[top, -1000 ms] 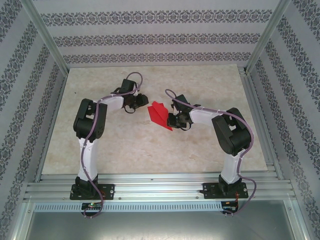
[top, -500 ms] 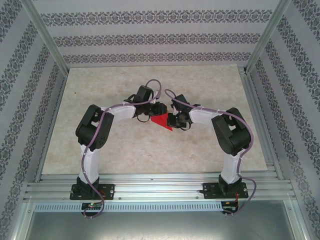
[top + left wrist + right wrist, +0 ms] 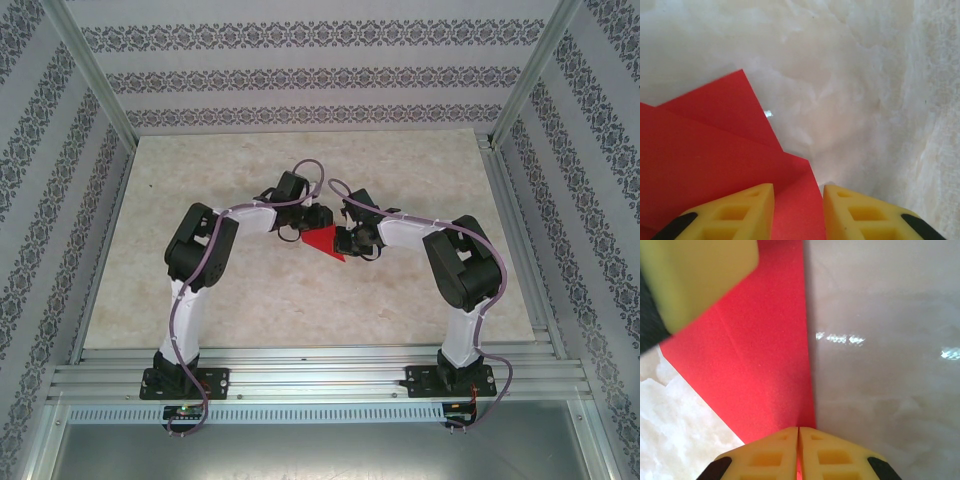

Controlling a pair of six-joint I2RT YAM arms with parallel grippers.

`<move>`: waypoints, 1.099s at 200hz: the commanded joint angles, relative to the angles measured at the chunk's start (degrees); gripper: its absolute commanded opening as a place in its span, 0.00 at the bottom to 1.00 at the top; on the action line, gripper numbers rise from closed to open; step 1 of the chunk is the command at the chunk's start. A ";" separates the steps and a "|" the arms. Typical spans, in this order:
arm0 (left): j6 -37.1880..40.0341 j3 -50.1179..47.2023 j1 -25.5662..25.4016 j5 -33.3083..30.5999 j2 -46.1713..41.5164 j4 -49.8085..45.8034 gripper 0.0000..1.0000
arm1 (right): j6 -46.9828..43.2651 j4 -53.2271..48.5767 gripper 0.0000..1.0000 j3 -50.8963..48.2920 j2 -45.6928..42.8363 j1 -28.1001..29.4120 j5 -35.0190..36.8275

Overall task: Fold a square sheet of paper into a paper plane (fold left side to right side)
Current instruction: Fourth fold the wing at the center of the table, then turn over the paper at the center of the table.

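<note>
- The sheet of paper (image 3: 322,243) lies on the desk (image 3: 250,300). It is no longer a flat square: from above it reads as a small red pointed wedge, its tip aimed toward the near right.
- The left wrist view shows at least two overlapping layers of the sheet of paper (image 3: 715,160), with straight creased edges stepping across one another, so several folds look done.
- The right pincer (image 3: 346,241) sits at the right edge of the paper. In its own view the right pincer (image 3: 798,430) is clenched, with a thin sliver of the sheet of paper (image 3: 765,355) caught between the pads, so it pins that side.
- The left pincer (image 3: 306,230) stands over the paper's left, far part. Seen from its wrist, the left pincer (image 3: 798,192) is released, with a plain gap between the yellow pads and red paper showing through it. I cannot tell whether the tips touch the paper.
- A blurred yellow finger (image 3: 700,275) of the left pincer also shows above the paper's far end in the right wrist view.
- My judgement is that the task is in its middle to later part. The nose is formed, but the paper is not yet a narrow dart with wings, so the lengthwise fold and the wing creases appear to be left.
</note>
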 commanded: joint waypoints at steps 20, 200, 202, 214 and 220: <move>4.97 -0.08 8.27 -6.45 -0.28 -5.44 0.38 | -0.98 -11.16 0.10 -3.01 4.06 0.80 4.16; -11.18 -11.81 4.38 9.28 -6.79 16.03 0.56 | -3.70 -2.20 0.41 -9.25 -23.17 -8.40 -1.23; -11.29 -11.53 4.22 9.28 -6.47 16.06 0.56 | -3.71 -2.11 0.41 -9.63 -23.33 -8.53 -1.31; -11.68 -10.16 3.58 9.21 -4.66 15.72 0.56 | -4.06 -1.64 0.41 -10.82 -24.27 -8.99 -1.50; -11.70 -9.59 3.34 9.17 -3.95 15.44 0.56 | -4.07 -1.22 0.41 -11.32 -24.68 -9.19 -1.71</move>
